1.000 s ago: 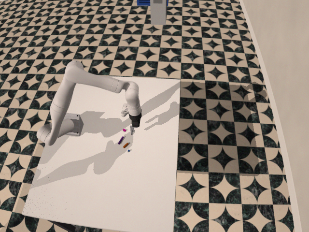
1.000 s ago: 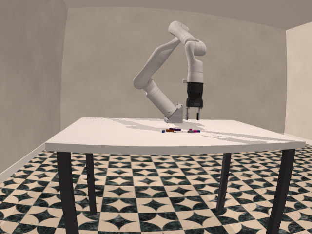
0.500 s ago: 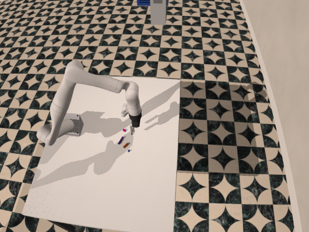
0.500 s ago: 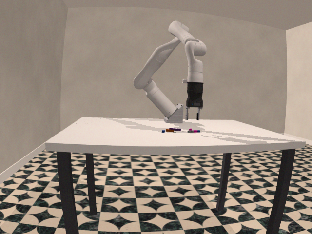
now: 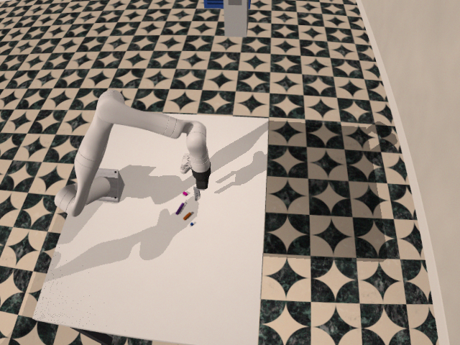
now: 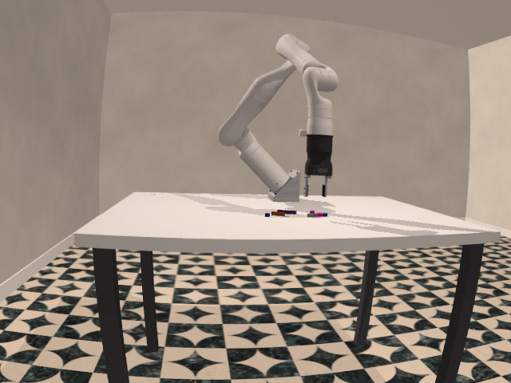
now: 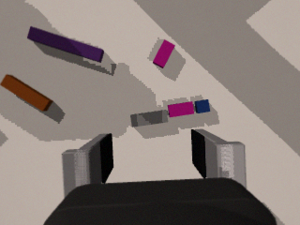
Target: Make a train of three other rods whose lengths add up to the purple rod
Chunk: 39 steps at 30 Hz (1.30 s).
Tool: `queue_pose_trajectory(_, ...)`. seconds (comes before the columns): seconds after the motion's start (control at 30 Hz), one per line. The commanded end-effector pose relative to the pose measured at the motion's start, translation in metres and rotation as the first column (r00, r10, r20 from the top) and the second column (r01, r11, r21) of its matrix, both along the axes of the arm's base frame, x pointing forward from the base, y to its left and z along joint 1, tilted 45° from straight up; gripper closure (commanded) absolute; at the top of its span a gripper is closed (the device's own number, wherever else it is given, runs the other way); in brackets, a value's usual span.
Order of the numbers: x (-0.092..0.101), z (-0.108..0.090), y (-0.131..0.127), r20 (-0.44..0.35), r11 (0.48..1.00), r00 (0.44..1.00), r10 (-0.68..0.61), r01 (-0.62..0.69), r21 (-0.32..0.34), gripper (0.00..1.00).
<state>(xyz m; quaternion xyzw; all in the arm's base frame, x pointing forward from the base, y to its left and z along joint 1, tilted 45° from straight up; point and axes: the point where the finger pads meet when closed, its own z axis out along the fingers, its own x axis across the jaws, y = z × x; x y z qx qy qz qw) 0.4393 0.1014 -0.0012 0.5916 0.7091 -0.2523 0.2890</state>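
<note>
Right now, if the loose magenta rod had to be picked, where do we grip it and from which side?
Grip the loose magenta rod at mid-length, across its two long side faces, coming straight down. It lies flat and alone, tilted off the train's line, so the open gripper would probably need a wrist turn first. The purple rod and the train lie apart from it.
</note>
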Motion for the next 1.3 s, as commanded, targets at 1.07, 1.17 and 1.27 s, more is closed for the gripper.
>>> queue_pose_trajectory(1.07,-0.014,0.003,-0.006,-0.339,0.948,0.892,0.297,-0.317,-0.002,0.00)
queue_pose_trajectory(1.17,-0.015,0.003,-0.006,-0.394,0.928,0.852,0.346,-0.372,0.012,0.00)
queue_pose_trajectory(1.27,-0.018,0.004,-0.008,-0.479,0.891,0.774,0.414,-0.453,0.038,0.00)
